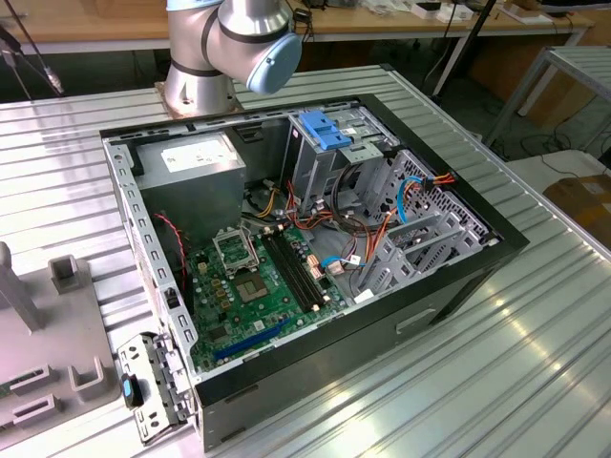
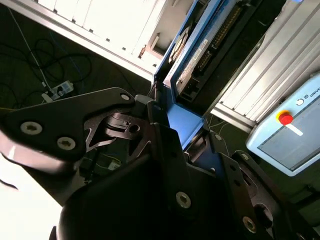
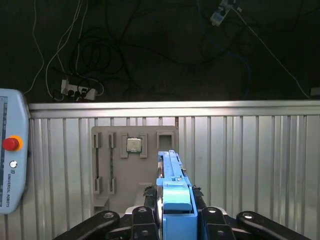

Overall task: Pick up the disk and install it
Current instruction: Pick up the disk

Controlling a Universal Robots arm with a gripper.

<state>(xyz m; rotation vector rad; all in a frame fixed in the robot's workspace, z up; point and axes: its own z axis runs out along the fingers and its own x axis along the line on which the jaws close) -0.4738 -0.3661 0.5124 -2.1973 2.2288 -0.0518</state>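
Slippage threatens: the claw (image 3: 176, 215) grips the disk (image 3: 170, 172) by its blue rails, edge-on over the bench (image 3: 250, 150). A tilt in that hold could jam it against the computer case (image 1: 434, 303), mid-frame in the exterior view.

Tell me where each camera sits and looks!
Exterior view: off the arm, looking down into the open computer case on the ribbed table; the arm's base shows.
First wrist view: on the wrist, looking along the gripper at a grey tray on the table.
Second wrist view: on the wrist, close behind the gripper's black links.
Both wrist views share the gripped disk and the pendant.
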